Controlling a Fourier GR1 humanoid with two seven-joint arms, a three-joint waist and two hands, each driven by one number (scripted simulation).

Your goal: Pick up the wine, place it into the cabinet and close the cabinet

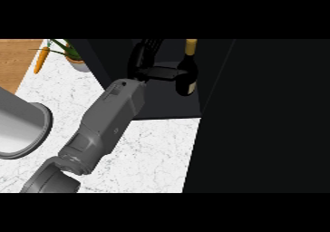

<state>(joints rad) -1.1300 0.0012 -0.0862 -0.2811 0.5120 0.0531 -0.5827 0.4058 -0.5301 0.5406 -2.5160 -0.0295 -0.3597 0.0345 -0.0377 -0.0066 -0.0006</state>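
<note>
The wine bottle point(187, 74), dark with a yellowish neck, stands upright inside the dark open cabinet point(161, 106), near its right side. My left hand point(149, 61) reaches into the cabinet from the lower left and sits just left of the bottle. Its fingers point(144, 47) arch upward in a relaxed curve, apart from the bottle and not wrapped round it. The thumb point(164, 72) points right and its tip meets the bottle's body. The right hand does not show anywhere.
The cabinet's black door point(268, 113) stands open and fills the right side. On the white marble counter point(154, 149) are a potted plant point(75, 59) and a carrot point(39, 61) at far left, and a grey round basin point(17, 129) at the left edge.
</note>
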